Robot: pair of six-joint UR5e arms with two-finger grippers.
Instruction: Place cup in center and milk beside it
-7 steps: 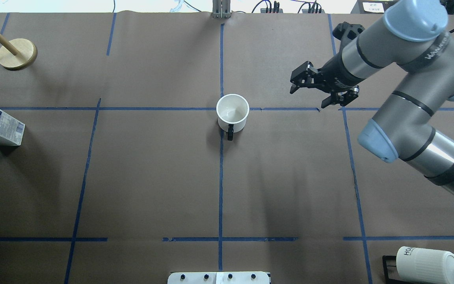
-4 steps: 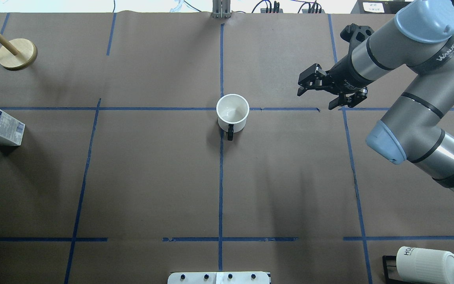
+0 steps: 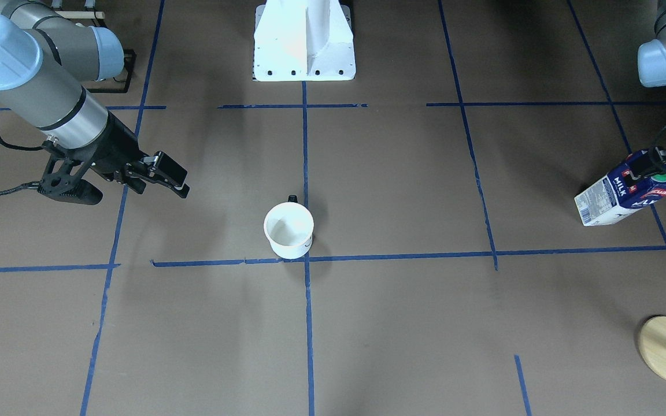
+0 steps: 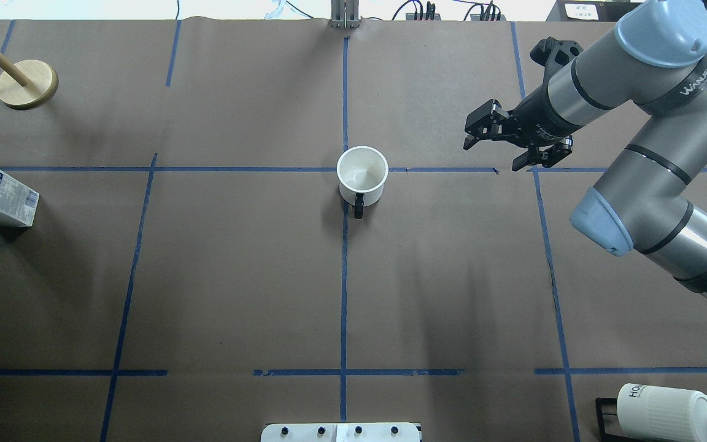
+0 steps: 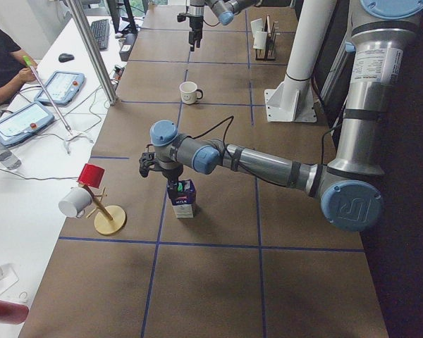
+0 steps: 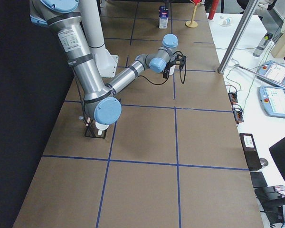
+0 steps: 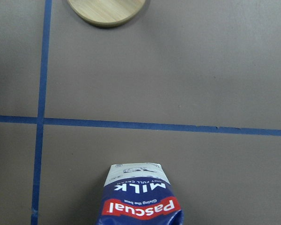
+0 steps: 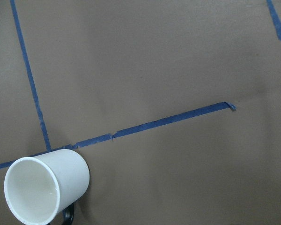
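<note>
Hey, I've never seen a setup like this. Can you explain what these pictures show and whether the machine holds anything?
This is a robot with two arms at a brown table marked with blue tape. Two pictures look down from above, two look along the table from its ends, and two come from wrist cameras. A white cup stands on the middle tape crossing. The right tool hangs open and empty, apart from the cup. The left tool sits around the top of a milk carton far off to one side; whether it grips the carton is unclear.
</note>
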